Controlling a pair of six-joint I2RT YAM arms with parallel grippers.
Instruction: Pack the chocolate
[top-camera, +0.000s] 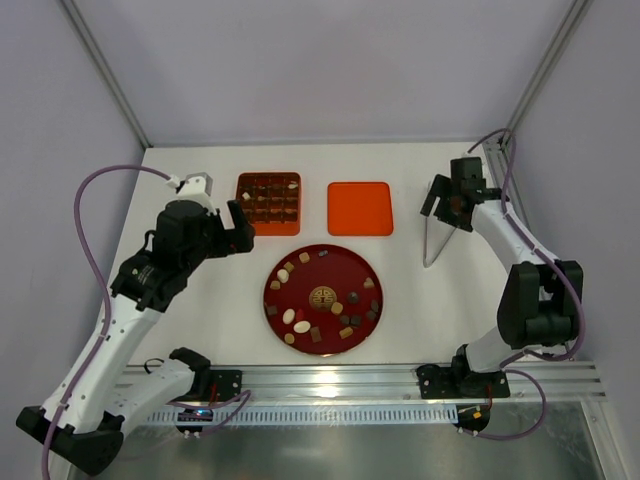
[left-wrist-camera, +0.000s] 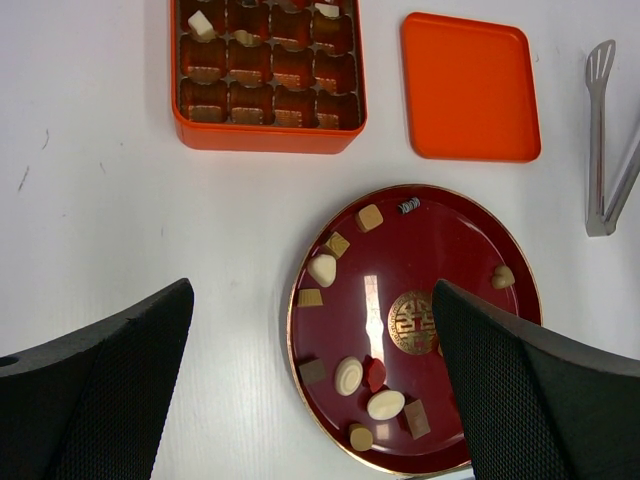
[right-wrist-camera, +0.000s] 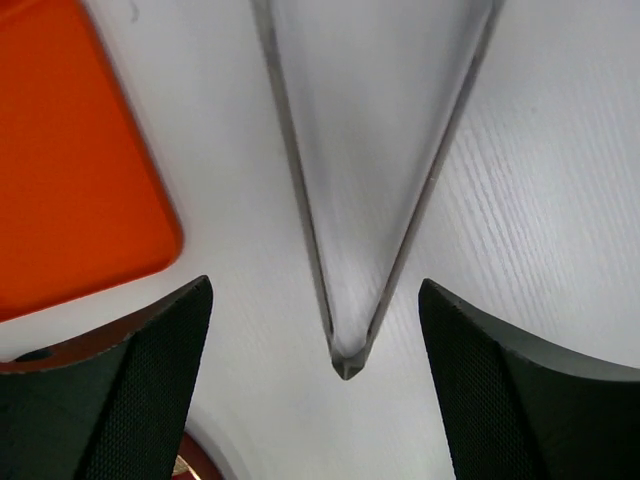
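Several chocolate pieces (top-camera: 289, 316), cream, tan and dark brown, lie scattered on a round red plate (top-camera: 322, 262). An open orange box (top-camera: 268, 203) with a grid of cells stands behind it and holds a few pieces (left-wrist-camera: 201, 24). My left gripper (top-camera: 237, 228) is open and empty, hovering beside the box. In the left wrist view the left gripper (left-wrist-camera: 312, 320) is spread over the plate's left rim (left-wrist-camera: 292, 330) and chocolates (left-wrist-camera: 349, 375). My right gripper (top-camera: 440, 203) is open over metal tongs (top-camera: 433, 242). In the right wrist view the right gripper (right-wrist-camera: 315, 300) straddles the tongs' hinge end (right-wrist-camera: 345, 365).
The orange lid (top-camera: 360, 208) lies flat to the right of the box, and also shows in the left wrist view (left-wrist-camera: 470, 88) and the right wrist view (right-wrist-camera: 70, 170). The tongs (left-wrist-camera: 610, 150) lie on the white table right of the lid. Grey walls enclose the table.
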